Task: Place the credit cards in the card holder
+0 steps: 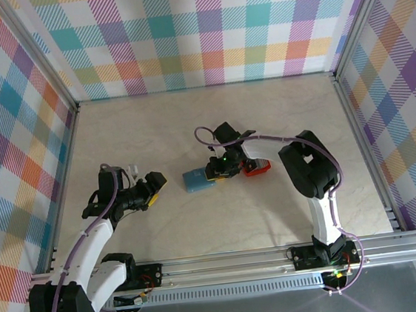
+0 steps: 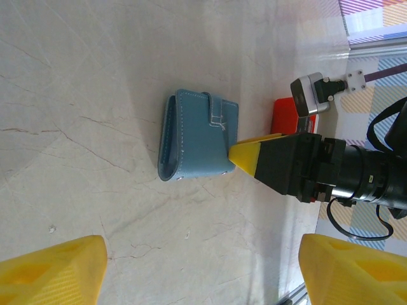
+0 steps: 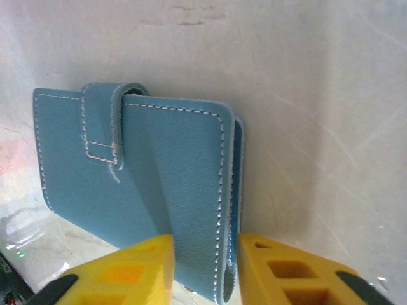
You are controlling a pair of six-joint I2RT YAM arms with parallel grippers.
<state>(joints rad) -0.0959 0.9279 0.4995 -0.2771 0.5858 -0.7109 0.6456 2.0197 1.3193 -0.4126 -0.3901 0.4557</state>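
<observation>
Opening step: right gripper (image 1: 214,174) pinches the closed holder (image 1: 196,180) at its 3 o'clock edge, left gripper (image 1: 154,190) gapes wide at 9 o'clock; next needs the clasp (image 3: 105,127) undone.

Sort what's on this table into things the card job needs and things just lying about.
Job: blue stitched card holder, closed, strap across; right gripper pinching its edge; left gripper, open.
Also for the job: small red tray beside the holder, cards in it partly hidden by the arm.
Lying about: nothing.
</observation>
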